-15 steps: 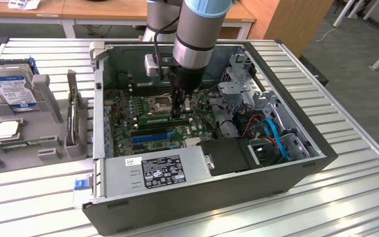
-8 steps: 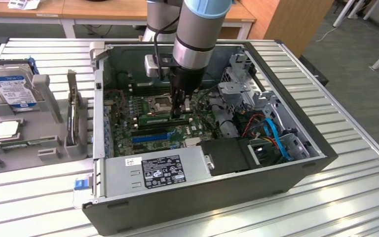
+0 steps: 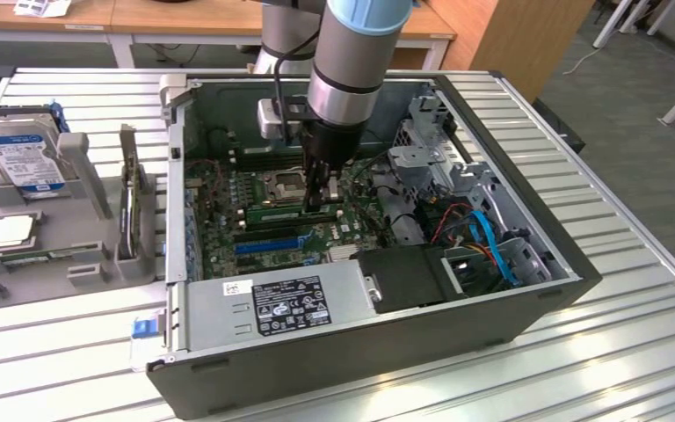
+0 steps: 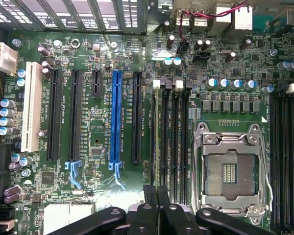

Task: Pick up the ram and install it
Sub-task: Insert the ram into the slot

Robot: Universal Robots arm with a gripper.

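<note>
My gripper [image 3: 321, 200] reaches straight down into the open PC case [image 3: 526, 299], near the middle of the motherboard. Its fingers stand shut on the ram [image 3: 277, 214], a narrow green stick on edge, level with the memory slots beside the CPU socket [image 3: 285, 183]. Whether the ram sits fully in a slot I cannot tell. In the wrist view the gripper [image 4: 157, 193] has its two black fingertips pressed together over the black memory slots [image 4: 172, 137], whose white end clips show at the far end. The empty CPU socket [image 4: 232, 171] lies just beside them.
A power supply [image 3: 279, 303] fills the case's near side, and a drive cage with blue and red cables [image 3: 478, 237] stands at the exterior view's right. Outside the case, a grey holder [image 3: 74, 255] carries a hard drive [image 3: 21, 154] and a square CPU chip [image 3: 10, 230]. A blue slot [image 4: 116, 117] runs beside black expansion slots.
</note>
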